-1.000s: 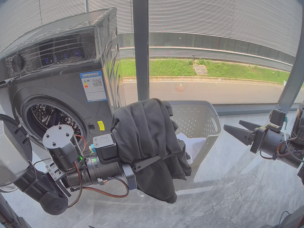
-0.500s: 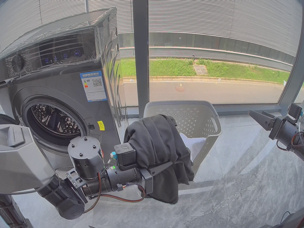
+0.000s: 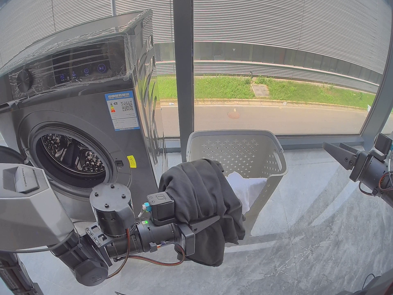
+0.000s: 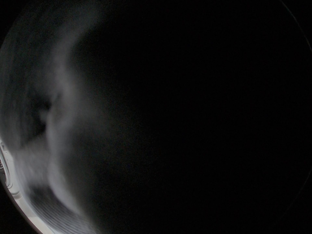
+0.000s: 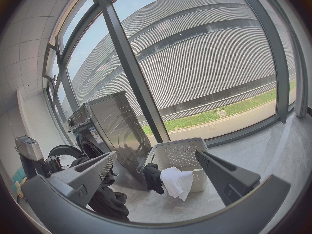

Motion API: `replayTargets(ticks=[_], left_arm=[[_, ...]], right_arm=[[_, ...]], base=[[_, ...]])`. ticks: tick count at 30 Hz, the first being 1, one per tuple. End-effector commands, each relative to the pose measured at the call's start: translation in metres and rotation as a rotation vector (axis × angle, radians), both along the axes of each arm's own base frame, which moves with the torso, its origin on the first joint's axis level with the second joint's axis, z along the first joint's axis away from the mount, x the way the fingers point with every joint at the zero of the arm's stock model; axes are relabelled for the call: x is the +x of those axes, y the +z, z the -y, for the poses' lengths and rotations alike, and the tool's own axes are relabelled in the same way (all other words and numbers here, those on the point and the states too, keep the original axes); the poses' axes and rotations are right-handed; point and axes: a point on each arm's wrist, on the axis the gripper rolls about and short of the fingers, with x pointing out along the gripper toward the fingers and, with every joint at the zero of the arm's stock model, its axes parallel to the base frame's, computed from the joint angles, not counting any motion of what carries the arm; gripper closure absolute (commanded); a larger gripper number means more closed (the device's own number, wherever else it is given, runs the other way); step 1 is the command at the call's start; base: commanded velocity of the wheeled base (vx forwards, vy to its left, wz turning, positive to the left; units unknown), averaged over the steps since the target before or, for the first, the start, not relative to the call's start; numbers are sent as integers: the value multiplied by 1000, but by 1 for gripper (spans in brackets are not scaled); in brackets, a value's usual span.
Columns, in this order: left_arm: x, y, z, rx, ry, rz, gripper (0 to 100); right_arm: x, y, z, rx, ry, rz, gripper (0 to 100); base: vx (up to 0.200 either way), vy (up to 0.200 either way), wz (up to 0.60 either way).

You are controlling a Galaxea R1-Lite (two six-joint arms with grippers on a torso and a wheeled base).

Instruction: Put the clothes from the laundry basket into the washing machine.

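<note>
Your left gripper (image 3: 206,226) is clamping the dark garment (image 3: 196,193). One finger is pressing across the outside of the cloth, while the rest is draping over the wrist and hanging toward the floor (image 3: 311,234). You are holding it low, just in front of the laundry basket (image 3: 235,134), which is standing at the floor's far edge against the window, just beside the washing machine (image 3: 123,54). A white cloth (image 3: 245,187) is lying in the basket. Your right gripper (image 3: 336,150) is hanging well off to the right, fingers apart and nothing between them.

As I judge it, you are carrying the garment to the drum opening (image 3: 71,156), which is standing open to your left. Be raising the load first, so the hanging tail is clearing the opening's lower lip rather than dragging on it. Be aiming for the middle of the opening and going well inside before letting go. Cloth lying over the wrist is likely to cling, so be tipping the gripper downward on release. Be steering by the head view.
</note>
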Motion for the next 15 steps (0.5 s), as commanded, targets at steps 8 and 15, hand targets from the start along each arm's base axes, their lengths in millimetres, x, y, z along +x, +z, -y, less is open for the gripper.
replayTargets(ticks=[8, 15], left_arm=[[1, 0, -7, -2, 22, 3, 100], [1, -1, -7, -1, 23, 3, 100]], right_arm=[[0, 1, -1, 1, 6, 4, 0], [0, 2, -1, 1, 6, 7, 0]], base=[[0, 200, 0], [0, 200, 0]])
